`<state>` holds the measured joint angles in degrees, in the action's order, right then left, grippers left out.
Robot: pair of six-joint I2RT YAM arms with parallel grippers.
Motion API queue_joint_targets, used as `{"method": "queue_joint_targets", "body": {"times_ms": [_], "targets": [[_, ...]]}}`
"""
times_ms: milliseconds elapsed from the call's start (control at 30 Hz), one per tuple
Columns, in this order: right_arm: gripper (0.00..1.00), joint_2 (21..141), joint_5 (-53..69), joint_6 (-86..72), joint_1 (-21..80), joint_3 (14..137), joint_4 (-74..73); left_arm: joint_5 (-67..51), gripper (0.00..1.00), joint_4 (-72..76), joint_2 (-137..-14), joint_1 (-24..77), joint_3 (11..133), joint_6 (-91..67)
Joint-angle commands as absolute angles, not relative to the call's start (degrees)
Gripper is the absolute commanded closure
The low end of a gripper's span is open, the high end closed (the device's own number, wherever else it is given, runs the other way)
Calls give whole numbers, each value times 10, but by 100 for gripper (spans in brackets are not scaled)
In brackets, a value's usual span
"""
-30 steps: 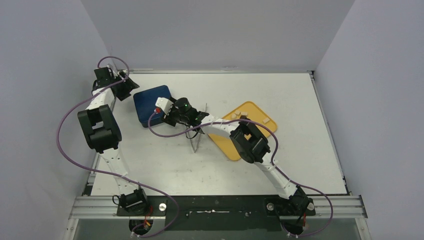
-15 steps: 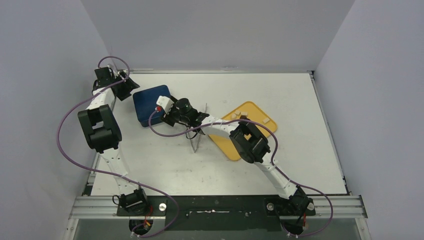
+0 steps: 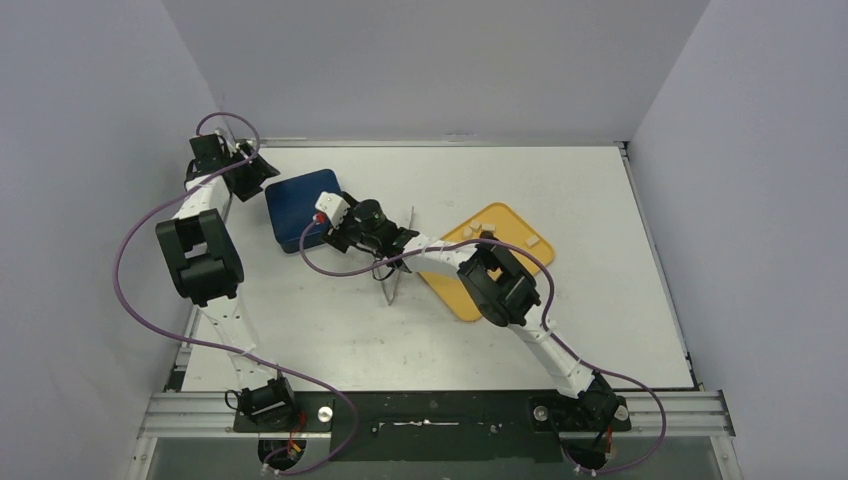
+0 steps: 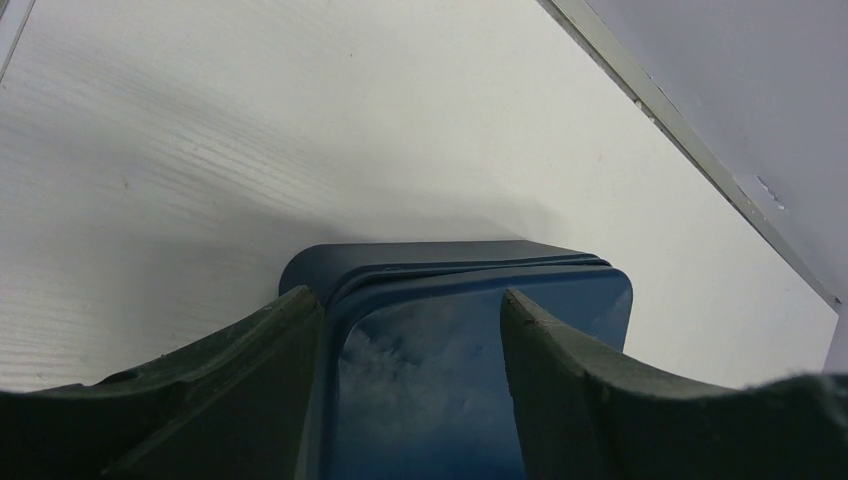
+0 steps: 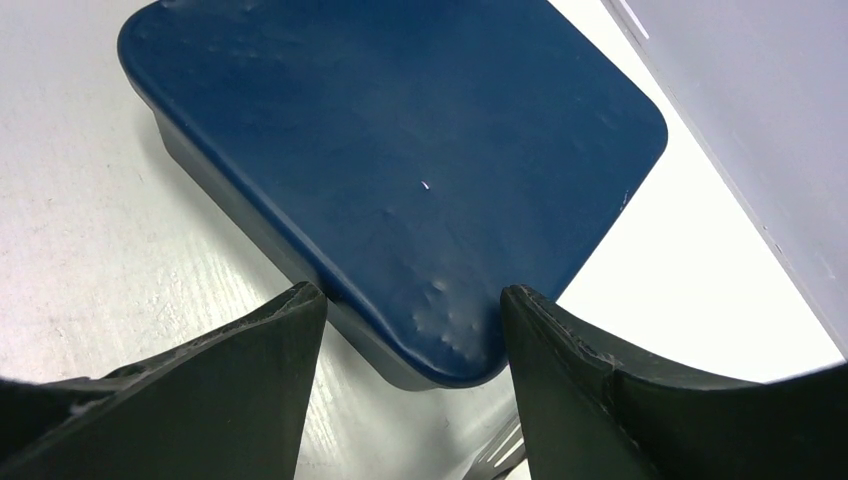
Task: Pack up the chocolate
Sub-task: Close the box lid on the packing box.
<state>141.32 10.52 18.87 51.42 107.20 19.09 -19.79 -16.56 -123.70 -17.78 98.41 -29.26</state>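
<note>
The left fingers [image 4: 250,390] stand wide apart astride the far-left corner of the dark blue rounded-rectangular plastic box [image 4: 470,330]. The right fingers [image 5: 240,380] gape empty over its near-right corner

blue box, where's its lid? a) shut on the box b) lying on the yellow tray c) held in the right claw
a: in the right wrist view the blue lid sits flat over the dark box, while the right claw is open and empty above it, and the tray has no lid on it.
</note>
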Motion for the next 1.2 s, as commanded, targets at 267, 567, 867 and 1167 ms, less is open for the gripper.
{"method": "queue_joint_targets", "body": {"times_ms": [267,567,867,1167], "targets": [[39,1378,36,169,517,1043,320,-190,37,-154,-1230,-167,994,-284],[37,1372,23,154,518,1021,363,-190,37,-157,-1228,-165,997,-284],[23,1373,32,142,517,1004,367,-133,33,-207,-1212,-165,1026,-270],[31,1368,129,17,484,1024,314,-152,39,-231,-1226,-164,1023,-265]]}}
